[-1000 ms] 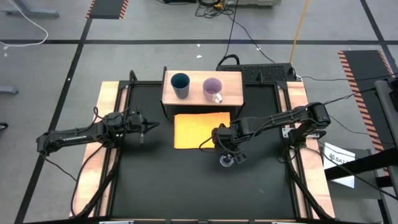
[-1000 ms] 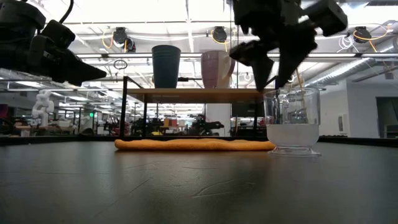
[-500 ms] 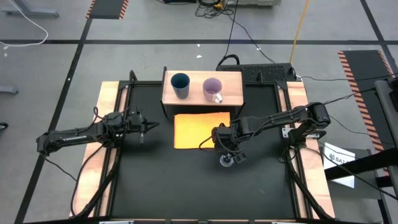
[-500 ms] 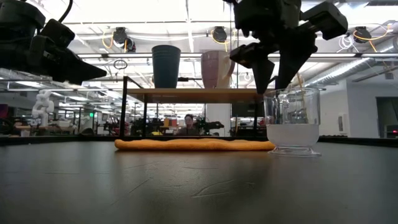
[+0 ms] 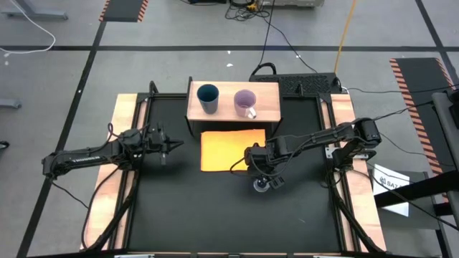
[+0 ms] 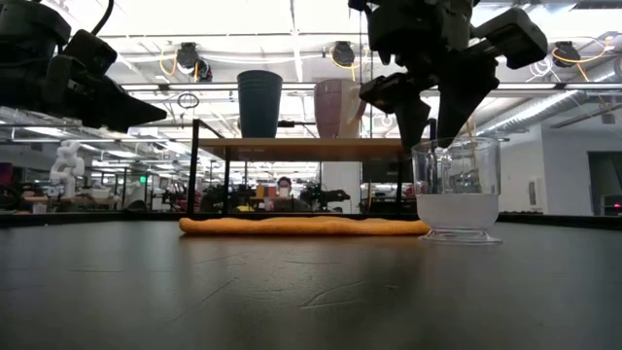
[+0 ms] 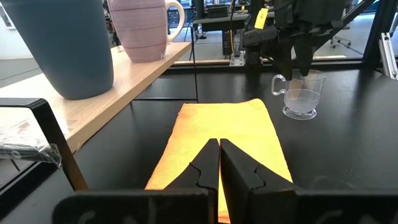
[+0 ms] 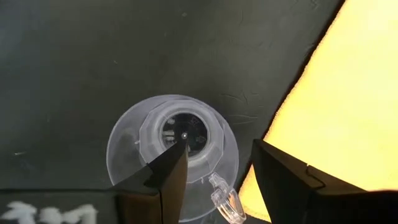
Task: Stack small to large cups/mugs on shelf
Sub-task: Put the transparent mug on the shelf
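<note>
Clear cup (image 6: 458, 190) stands upright on the black table (image 5: 201, 208), nearest the front edge of all the task's things, just off the right front corner of the flat orange sheet (image 5: 232, 150); the left wrist view shows a small handle on its side. Directly over it hangs the right gripper (image 6: 433, 109), pointing straight down, its two fingers only partly open with the tips at the level of the cup's rim; one finger (image 8: 163, 174) lies over the cup's mouth and the other outside its wall toward the sheet, and I cannot tell whether either touches the glass. At about the same depth but well apart, over the table's left side, the left gripper (image 5: 174, 144) hangs above the surface, aimed toward the sheet, its fingers pressed together and holding nothing. Farther back, just behind the orange sheet, stands the light wooden shelf (image 5: 268, 92) on dark side supports. On its top are the dark blue tumbler (image 5: 207, 97) toward the left and the lilac mug (image 5: 245, 102) to its right, both upright and apart from each other. Beyond the table, under the shelf in the low view, a person (image 6: 284, 190) sits far off in the room.
</note>
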{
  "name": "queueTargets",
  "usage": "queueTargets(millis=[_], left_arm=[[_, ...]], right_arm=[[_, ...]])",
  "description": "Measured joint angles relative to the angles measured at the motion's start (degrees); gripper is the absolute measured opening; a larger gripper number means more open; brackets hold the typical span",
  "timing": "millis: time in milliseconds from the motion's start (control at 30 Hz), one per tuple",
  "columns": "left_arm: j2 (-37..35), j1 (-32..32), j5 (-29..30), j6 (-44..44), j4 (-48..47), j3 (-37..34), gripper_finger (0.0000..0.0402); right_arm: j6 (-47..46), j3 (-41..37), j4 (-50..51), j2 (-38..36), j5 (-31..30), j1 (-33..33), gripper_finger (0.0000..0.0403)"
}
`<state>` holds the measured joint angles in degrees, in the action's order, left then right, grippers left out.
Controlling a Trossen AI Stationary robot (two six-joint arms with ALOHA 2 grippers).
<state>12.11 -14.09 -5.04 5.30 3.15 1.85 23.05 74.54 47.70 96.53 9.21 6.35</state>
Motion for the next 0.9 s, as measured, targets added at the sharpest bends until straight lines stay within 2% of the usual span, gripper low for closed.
queueTargets(millis=[900], left_arm=[[0.0, 0.0, 0.0, 0.0, 0.1, 0.0, 0.0017]], right_arm=[[0.2, -2.3, -3.3, 0.0, -0.1, 0.0, 0.0169]])
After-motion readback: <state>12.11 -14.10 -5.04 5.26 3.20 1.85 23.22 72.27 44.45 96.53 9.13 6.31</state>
